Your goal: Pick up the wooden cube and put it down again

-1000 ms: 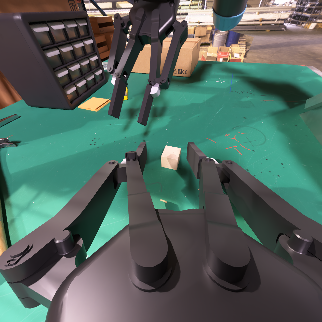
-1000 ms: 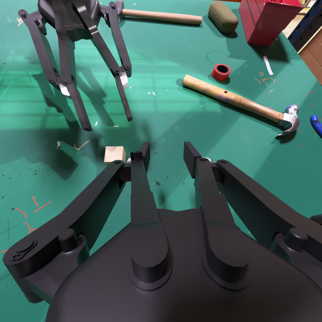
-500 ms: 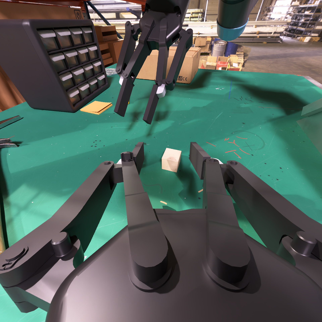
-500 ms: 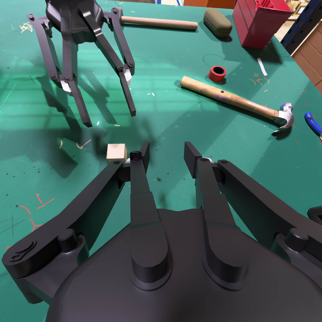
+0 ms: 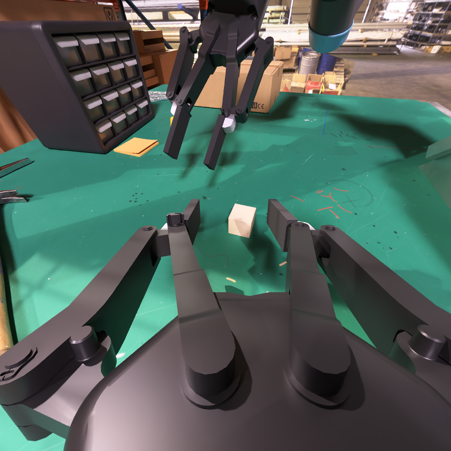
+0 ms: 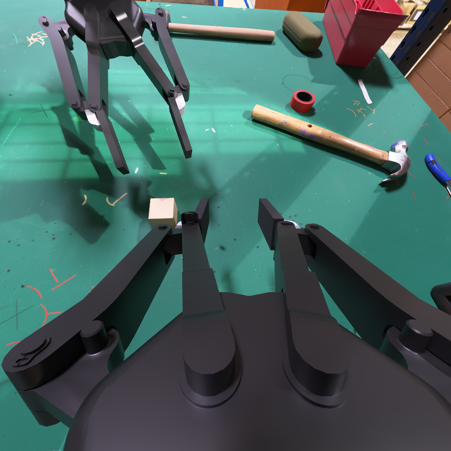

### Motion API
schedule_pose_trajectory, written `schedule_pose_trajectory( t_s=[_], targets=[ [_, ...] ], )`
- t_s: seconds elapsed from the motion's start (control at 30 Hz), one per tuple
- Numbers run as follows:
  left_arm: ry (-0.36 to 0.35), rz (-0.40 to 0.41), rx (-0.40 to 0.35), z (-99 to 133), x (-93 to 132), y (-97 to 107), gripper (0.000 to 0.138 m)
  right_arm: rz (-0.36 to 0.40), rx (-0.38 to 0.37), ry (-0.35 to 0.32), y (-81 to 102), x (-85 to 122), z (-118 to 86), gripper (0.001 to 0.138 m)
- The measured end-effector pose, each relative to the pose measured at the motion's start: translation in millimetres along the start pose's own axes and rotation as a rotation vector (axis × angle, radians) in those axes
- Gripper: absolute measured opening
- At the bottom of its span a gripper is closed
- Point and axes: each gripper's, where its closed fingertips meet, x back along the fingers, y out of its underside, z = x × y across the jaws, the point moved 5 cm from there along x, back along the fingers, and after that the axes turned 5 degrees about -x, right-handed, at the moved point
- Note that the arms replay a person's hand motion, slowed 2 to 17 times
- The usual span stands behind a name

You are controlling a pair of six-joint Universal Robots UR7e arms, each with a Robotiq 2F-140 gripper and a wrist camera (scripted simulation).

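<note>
The pale wooden cube [image 5: 242, 220] rests on the green mat. In the left wrist view it lies between the two fingers of my left gripper [image 5: 233, 210], which is open and empty and hovers above it. My right gripper [image 5: 190, 158] hangs open and empty above the mat beyond the cube. In the right wrist view the cube [image 6: 163, 211] sits just left of my right gripper [image 6: 234, 207], outside its left finger. The left gripper [image 6: 156, 162] shows there too, open, above and behind the cube.
A dark drawer cabinet [image 5: 73, 80], an orange pad [image 5: 136, 146] and a cardboard box [image 5: 258, 80] stand at the back. A hammer [image 6: 329, 139], a red tape roll [image 6: 302, 100], a red bin [image 6: 358, 29], an olive case [image 6: 301, 30] and a wooden dowel [image 6: 219, 31] lie on the mat.
The left gripper's fingers have spread slightly wider. The right gripper has hardly moved. The cube has not moved.
</note>
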Motion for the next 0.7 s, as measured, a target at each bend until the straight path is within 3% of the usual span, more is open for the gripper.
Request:
schedule_pose_trajectory(
  t_s=[0.7],
  targets=[
    [-0.011,-0.022,-0.022,-1.1,3.0,1.4,0.077,-0.028,0.013,0.009,2.5,7.3,-3.8,0.057]
  ],
)
